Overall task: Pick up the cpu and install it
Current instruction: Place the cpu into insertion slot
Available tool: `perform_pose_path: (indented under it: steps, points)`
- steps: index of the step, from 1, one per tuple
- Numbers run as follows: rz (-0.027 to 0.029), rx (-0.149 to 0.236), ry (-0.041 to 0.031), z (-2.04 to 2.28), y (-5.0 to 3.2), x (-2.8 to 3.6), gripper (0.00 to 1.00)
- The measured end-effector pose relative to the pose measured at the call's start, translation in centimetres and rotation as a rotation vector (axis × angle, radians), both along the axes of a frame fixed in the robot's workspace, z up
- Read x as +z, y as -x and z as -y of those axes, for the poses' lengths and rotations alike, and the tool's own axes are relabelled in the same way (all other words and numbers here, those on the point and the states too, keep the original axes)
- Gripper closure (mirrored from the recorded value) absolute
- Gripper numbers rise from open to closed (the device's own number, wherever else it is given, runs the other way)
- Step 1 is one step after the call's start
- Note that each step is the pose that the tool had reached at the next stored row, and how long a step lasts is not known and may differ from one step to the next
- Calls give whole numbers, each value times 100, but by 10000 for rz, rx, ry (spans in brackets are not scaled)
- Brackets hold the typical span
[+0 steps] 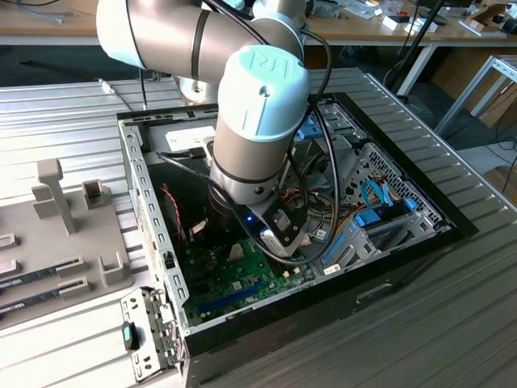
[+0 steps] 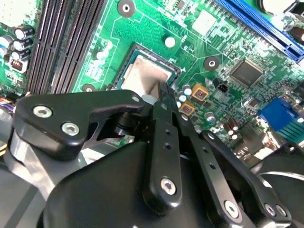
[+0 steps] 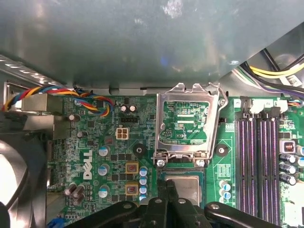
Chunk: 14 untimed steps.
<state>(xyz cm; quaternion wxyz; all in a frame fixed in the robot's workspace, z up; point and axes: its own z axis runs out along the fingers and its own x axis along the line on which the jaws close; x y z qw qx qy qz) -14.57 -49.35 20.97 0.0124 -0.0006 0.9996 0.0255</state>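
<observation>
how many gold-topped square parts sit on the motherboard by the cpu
2. In the first wrist view, one gold-topped square lies nearer the white connector, the other gold-topped square just beyond it, both beside the cpu. Others may be hidden.

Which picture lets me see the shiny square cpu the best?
The second wrist view: the cpu is held over its socket at the pincer's tips. The first wrist view shows part of it.
</observation>
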Motion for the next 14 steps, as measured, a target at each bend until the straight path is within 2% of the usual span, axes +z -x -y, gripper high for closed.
perform_pose_path:
  steps: [3,4,6,7,9,12,14]
  points:
    - [-1,0,-1,-1,-3,47,89]
    - [-23,1,-3,-1,-26,47,89]
    - [-117,0,-1,0,-108,48,89]
    - [-137,0,0,0,-125,48,89]
    - [-145,0,4,1,-128,60,89]
    - [-143,0,-1,0,-128,117,89]
    - [-142,0,-3,0,-129,123,89]
